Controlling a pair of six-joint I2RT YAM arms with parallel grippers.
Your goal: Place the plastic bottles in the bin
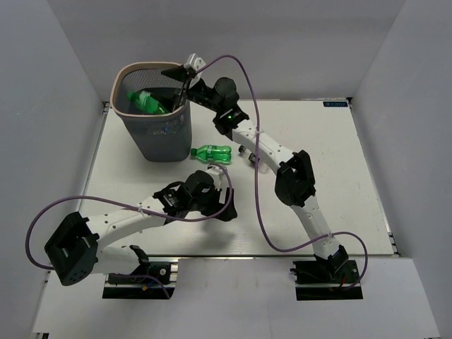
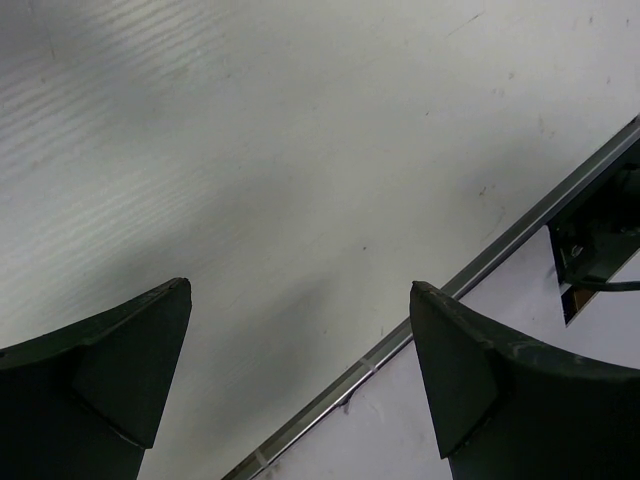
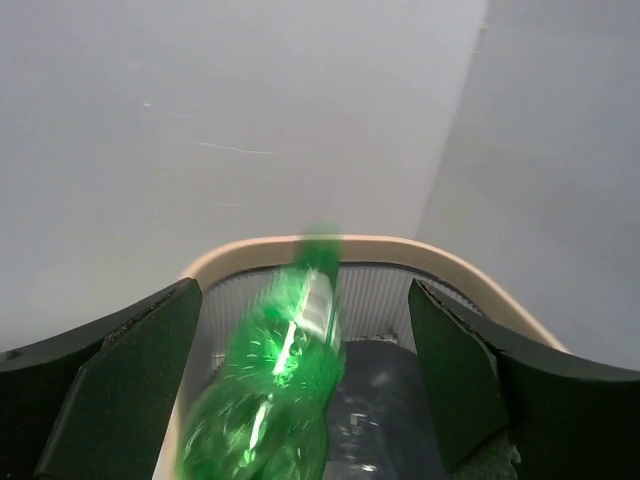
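Right gripper point(image 1: 180, 85) sits over the bin point(image 1: 119, 95), jaws spread wide, gap on both sides of the green bottle point(image 3: 275, 400). That bottle is motion-blurred in the wrist view, cap toward the far rim and body already below rim level. I read it as dropping in, nothing pinching it.

Left gripper point(image 2: 300, 300) is spread too, with nothing between its fingers, low over bare table point(image 1: 318, 155) near the front edge.

1 more green bottle point(image 1: 212, 152) lies on its side on the table, just beside the bin's right wall. A clear loose bottle is also visible from the top view, partly under the right arm.

Doing this step well:
- keep the jaws wide and the wrist steady over the opening until the bottle clears the rim
- lift straight up before swinging; the fingers are close to the near rim and a sideways pull could tip the bin
- the next bottle lies close to the mesh wall, so come at it from the open side

Writing: nothing legible. The loose green bottle's label is only a pale band. A blue sticker point(image 1: 335, 104) on the far right table edge is too small to read.
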